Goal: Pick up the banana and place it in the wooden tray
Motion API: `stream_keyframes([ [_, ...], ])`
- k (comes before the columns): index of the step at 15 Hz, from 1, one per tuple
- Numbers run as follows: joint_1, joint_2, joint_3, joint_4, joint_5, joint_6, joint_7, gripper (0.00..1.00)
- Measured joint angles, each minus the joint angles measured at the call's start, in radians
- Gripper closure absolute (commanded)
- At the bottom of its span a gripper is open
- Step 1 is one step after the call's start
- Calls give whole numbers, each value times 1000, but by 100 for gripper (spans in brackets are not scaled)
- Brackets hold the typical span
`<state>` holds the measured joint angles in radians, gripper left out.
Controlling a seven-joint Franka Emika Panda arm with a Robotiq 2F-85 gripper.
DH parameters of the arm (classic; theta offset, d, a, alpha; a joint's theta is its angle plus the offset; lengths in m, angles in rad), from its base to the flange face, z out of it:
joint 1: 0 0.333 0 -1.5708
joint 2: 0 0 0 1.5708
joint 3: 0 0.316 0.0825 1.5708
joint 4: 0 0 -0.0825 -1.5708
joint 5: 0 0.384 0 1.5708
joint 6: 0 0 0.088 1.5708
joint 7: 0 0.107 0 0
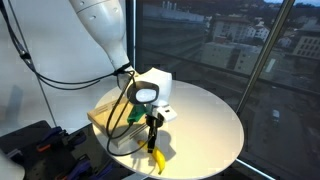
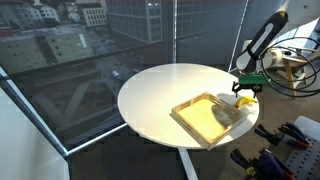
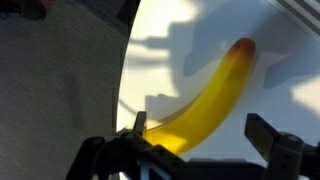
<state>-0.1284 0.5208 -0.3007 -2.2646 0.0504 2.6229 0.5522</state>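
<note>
The banana (image 3: 205,90) is small, curved and yellow, and lies on the round white table (image 1: 205,115) close to its edge. It also shows in both exterior views (image 1: 157,162) (image 2: 243,101). My gripper (image 3: 205,130) is open and hangs just above the banana, with one finger on each side of its near end, not closed on it. The gripper shows in both exterior views (image 1: 152,138) (image 2: 245,92). The wooden tray (image 2: 200,118) is a shallow tan square beside the banana; in an exterior view (image 1: 103,118) the gripper partly hides it.
The table edge runs close to the banana, with dark floor (image 3: 60,90) beyond it. Glass windows (image 2: 90,40) stand behind the table. Black equipment and cables (image 1: 35,145) sit next to the table by the arm's base.
</note>
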Motion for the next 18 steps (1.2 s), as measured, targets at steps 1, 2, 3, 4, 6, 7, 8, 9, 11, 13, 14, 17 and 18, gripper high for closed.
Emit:
stream_keyframes([
  [1, 0, 5, 0, 0, 3, 2, 0, 0],
  [2, 1, 9, 0, 0, 5, 5, 0, 0],
  [3, 2, 13, 0, 0, 8, 10, 0, 0],
  [4, 4, 17, 0, 0, 12, 17, 0, 0],
  [6, 7, 23, 0, 1, 21, 27, 0, 0],
  [7, 9, 26, 0, 2, 25, 29, 0, 0],
  [8, 12, 28, 0, 3, 29, 30, 0, 0],
  [9, 15, 30, 0, 5, 32, 31, 0, 0],
  [11, 21, 36, 0, 9, 39, 32, 0, 0],
  [13, 28, 43, 0, 13, 41, 32, 0, 0],
  [14, 30, 47, 0, 15, 42, 33, 0, 0],
  [17, 35, 59, 0, 21, 43, 36, 0, 0],
  [18, 36, 63, 0, 23, 43, 36, 0, 0],
])
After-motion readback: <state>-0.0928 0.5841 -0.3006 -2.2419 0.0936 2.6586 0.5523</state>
